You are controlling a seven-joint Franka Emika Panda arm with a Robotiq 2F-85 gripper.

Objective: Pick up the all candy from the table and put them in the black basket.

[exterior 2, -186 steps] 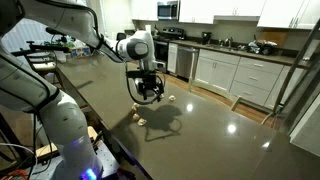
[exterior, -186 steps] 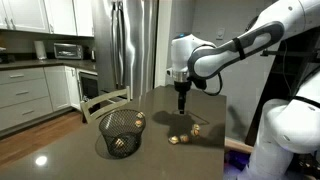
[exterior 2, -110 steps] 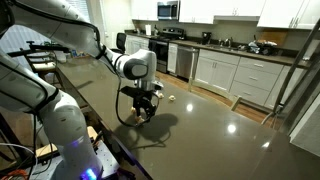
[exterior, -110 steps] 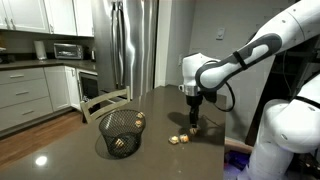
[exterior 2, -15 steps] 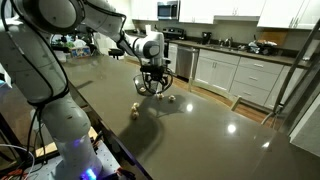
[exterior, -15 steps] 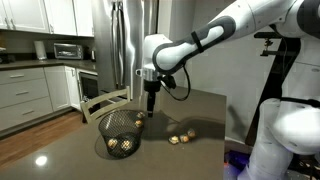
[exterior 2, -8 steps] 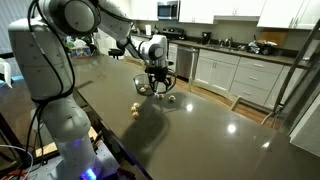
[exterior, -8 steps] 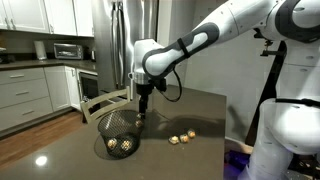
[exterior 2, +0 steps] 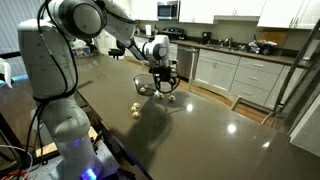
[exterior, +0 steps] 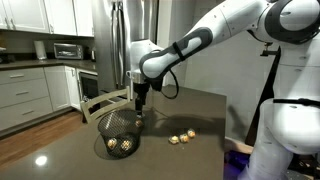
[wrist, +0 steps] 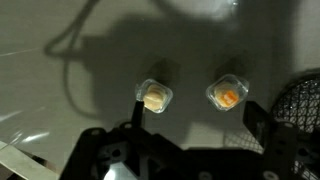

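Pincer hangs over table beside black basket, jaws spread, empty as far as we see, placed so drops land on the table. Candy sits in basket; more waits on tabletop.

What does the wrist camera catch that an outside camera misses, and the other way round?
Wrist view only: a top-down close-up of two pieces of candy lying apart on the table. Exterior view only: the whole arm, more candy already inside the black basket, and the fridge behind. Both: the basket's mesh, the dark table, loose candy.
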